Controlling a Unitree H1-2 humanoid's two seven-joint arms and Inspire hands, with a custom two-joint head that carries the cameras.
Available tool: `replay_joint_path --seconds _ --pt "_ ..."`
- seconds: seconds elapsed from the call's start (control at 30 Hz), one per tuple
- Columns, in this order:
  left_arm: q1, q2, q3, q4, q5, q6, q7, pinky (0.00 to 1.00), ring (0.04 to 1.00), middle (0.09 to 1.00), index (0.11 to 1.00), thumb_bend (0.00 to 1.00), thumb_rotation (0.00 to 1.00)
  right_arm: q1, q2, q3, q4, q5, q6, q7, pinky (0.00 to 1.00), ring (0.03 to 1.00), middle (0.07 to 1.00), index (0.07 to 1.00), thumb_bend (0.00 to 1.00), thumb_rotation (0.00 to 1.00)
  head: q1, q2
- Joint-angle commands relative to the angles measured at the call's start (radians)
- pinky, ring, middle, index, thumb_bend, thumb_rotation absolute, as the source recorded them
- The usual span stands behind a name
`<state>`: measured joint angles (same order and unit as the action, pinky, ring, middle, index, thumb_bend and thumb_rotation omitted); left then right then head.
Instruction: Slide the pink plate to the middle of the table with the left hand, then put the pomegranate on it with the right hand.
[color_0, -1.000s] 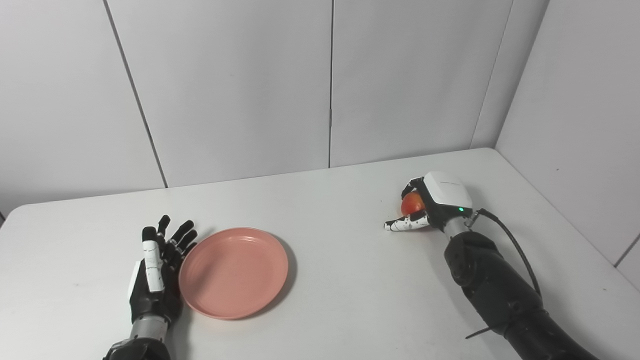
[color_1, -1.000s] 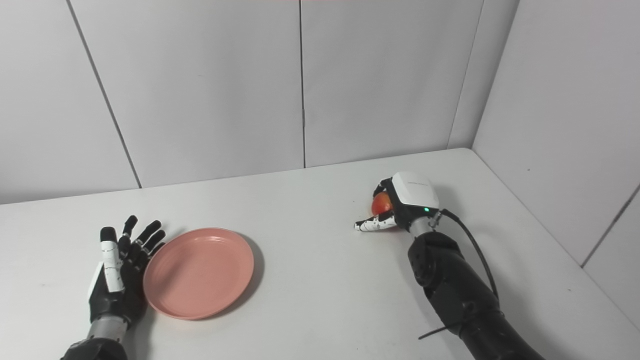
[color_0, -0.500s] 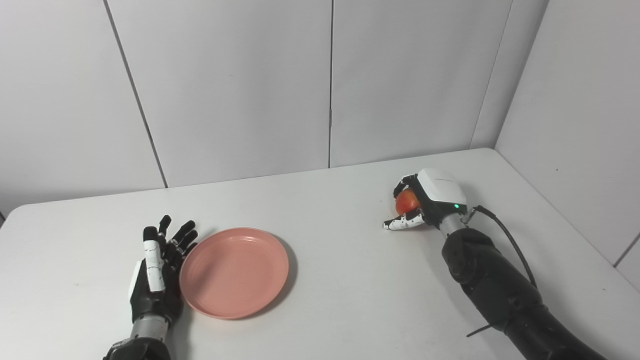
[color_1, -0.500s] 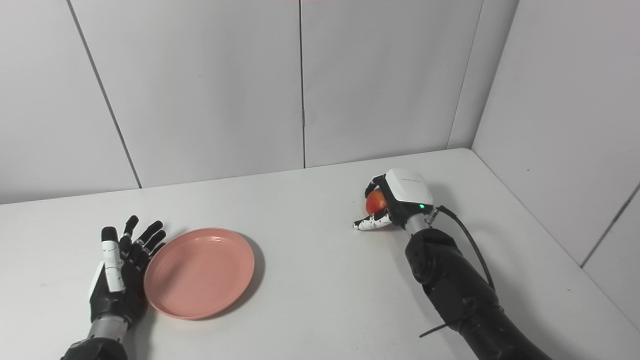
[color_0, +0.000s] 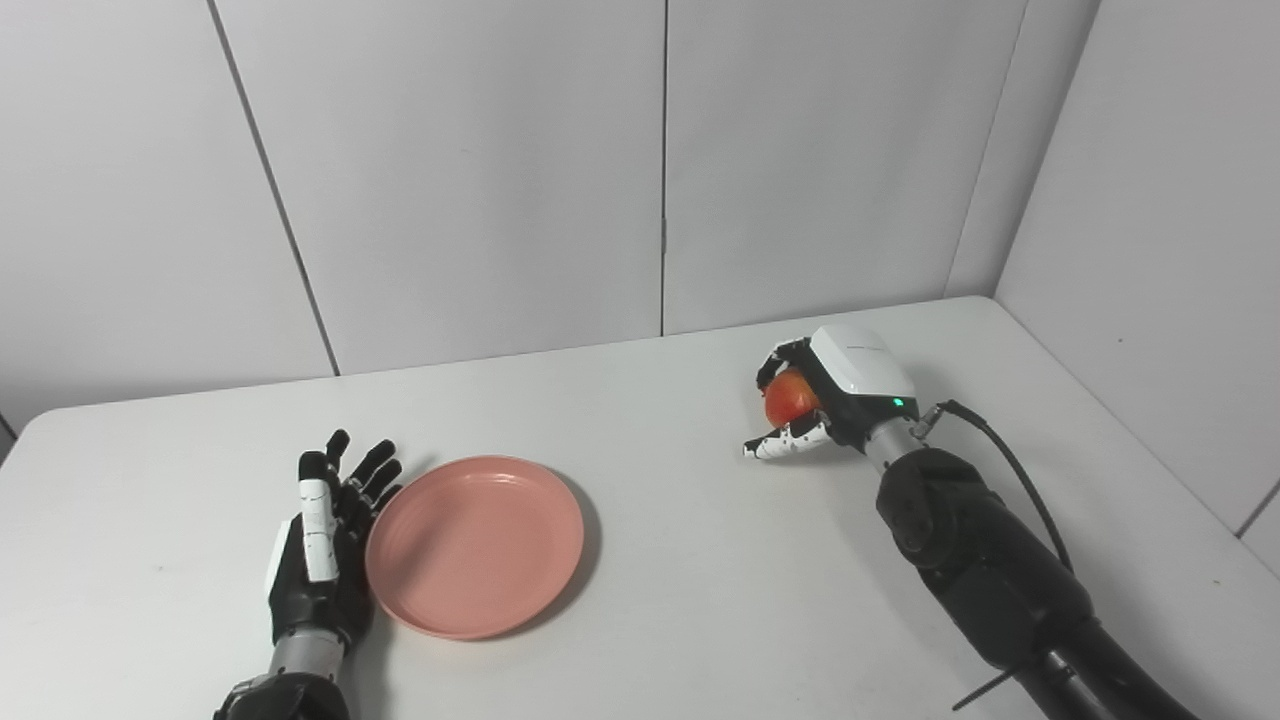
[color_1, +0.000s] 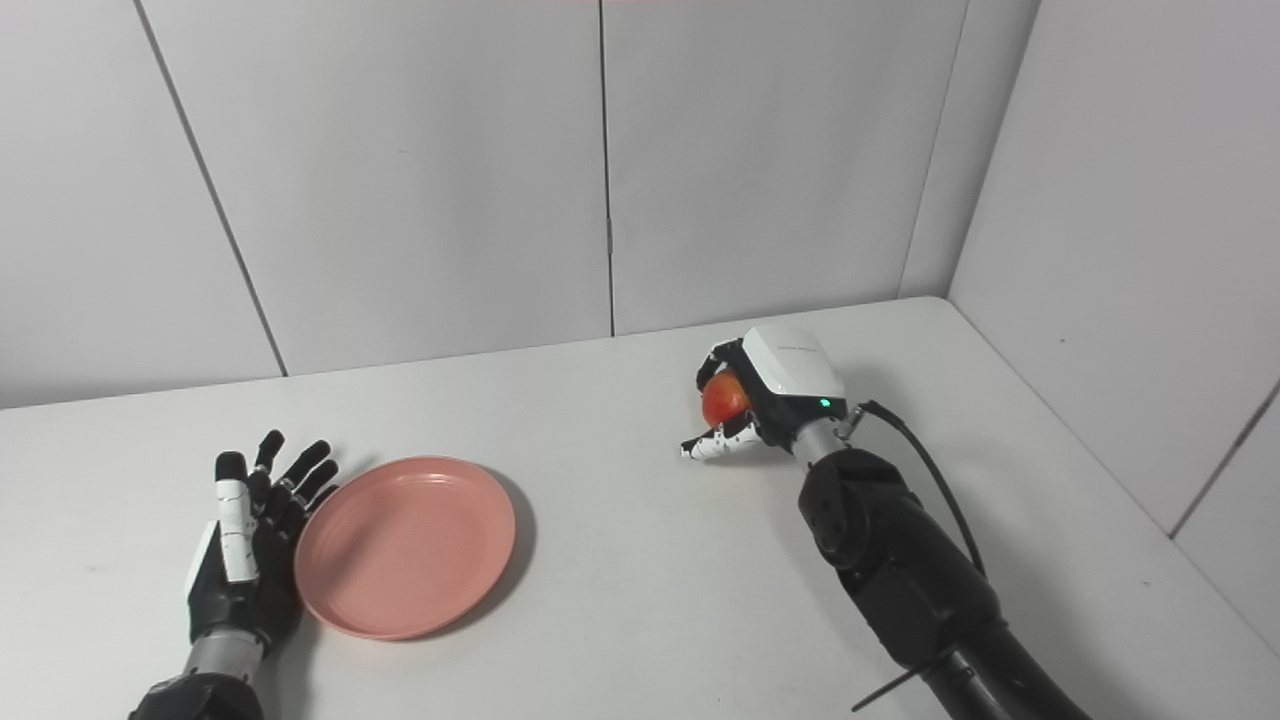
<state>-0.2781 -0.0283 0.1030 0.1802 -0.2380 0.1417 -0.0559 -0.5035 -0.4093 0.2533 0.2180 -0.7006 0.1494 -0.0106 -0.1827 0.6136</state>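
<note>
Moved since earlier: right hand (color_0: 835, 392), fingers clamped on pomegranate (color_0: 789, 396), lifted and carried left toward pink plate (color_0: 475, 545). Left hand (color_0: 322, 560): fingers spread, empty, touching plate's left rim. Risk: round fruit rolls off shallow plate on release.

- Left hand (color_0: 318, 555): black, white strip along one finger, grey metal wrist.
- Right hand (color_0: 835, 392): white back plate, green light, black-and-white fingers.
- Right arm (color_0: 985, 570): black shell, black cable (color_0: 1010, 470) alongside.
</note>
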Motion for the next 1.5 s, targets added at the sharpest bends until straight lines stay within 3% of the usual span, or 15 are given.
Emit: replay_joint_path --seconds 0.0,0.1,0.23,0.37,0.5,1.03,1.47 --pt "-0.003 -0.022 -0.016 -0.019 0.009 0.016 0.011 0.9 0.892 0.865 1.0 0.91 0.95 -0.058 0.012 -0.028 -0.073 0.033 0.012 0.015 0.19 0.245 0.337 0.481 0.51 0.14 0.022 -0.001" --pt "-0.003 -0.036 -0.024 -0.023 0.02 0.019 0.023 0.87 0.881 0.854 1.0 0.91 0.95 -0.066 0.041 -0.038 -0.135 0.051 0.02 0.043 0.19 0.241 0.331 0.478 0.51 0.14 0.054 -0.002" --pt "-0.001 -0.051 -0.035 -0.029 0.033 0.02 0.036 0.86 0.872 0.846 1.0 0.91 0.95 -0.074 0.085 -0.04 -0.207 0.061 0.056 0.088 0.23 0.292 0.395 0.482 0.51 0.15 0.09 -0.001" --pt "0.001 -0.064 -0.047 -0.04 0.052 0.025 0.053 0.84 0.863 0.838 1.0 0.9 0.96 -0.073 0.123 -0.027 -0.252 0.058 0.051 0.114 0.19 0.25 0.337 0.482 0.51 0.15 0.124 0.003" --pt "0.001 -0.071 -0.056 -0.041 0.069 0.023 0.061 0.84 0.859 0.836 1.0 0.9 0.96 -0.068 0.162 -0.011 -0.278 0.038 0.054 0.13 0.19 0.255 0.347 0.482 0.51 0.15 0.154 0.005" --pt "0.005 -0.077 -0.073 -0.038 0.082 0.014 0.062 0.84 0.861 0.835 1.0 0.9 0.98 -0.051 0.279 0.068 -0.244 -0.001 0.005 0.13 0.2 0.256 0.338 0.48 0.51 0.15 0.189 0.006" --pt "0.003 -0.092 -0.077 -0.04 0.081 0.023 0.069 0.85 0.862 0.835 1.0 0.91 0.97 -0.075 0.32 0.129 -0.179 -0.009 -0.014 0.131 0.18 0.239 0.324 0.479 0.51 0.14 0.265 0.011"
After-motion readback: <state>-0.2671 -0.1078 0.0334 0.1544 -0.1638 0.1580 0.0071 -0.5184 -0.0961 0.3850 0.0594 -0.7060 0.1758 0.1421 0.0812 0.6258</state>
